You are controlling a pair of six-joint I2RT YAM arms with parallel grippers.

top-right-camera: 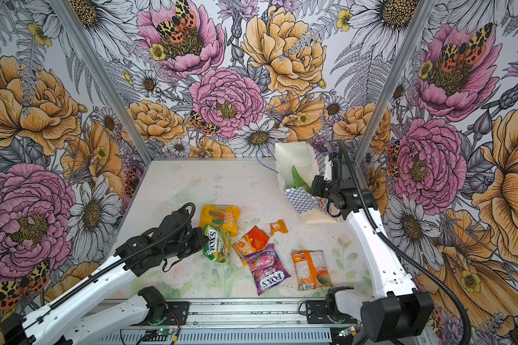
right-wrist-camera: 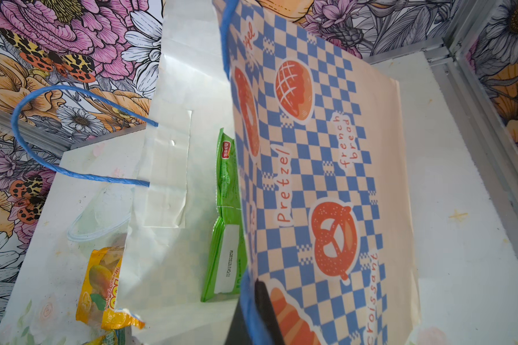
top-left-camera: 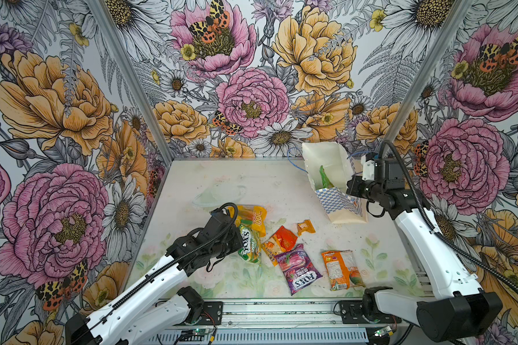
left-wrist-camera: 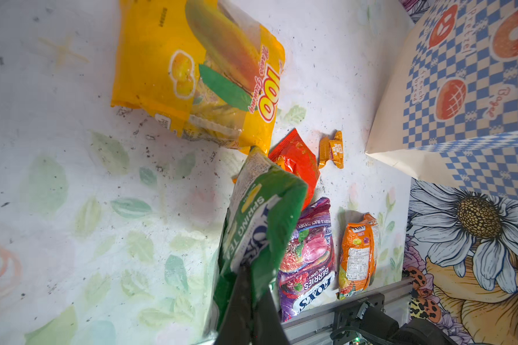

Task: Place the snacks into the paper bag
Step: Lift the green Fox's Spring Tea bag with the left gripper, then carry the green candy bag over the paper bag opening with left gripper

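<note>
Left end effector [left-wrist-camera: 247, 277] grips green packet [left-wrist-camera: 260, 215]; right end effector [right-wrist-camera: 259, 286], paper bag [right-wrist-camera: 326, 149]; snacks [top-left-camera: 281, 239] between.

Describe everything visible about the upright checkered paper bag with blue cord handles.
The paper bag is white inside, blue-and-cream checkered outside with printed pretzel and bread pictures, a plain cream base and thin blue cord handles. It stands open-mouthed on the pale floral table at the back right. A glossy green snack packet stands inside. The right gripper is shut on its rim beside one handle.
</note>
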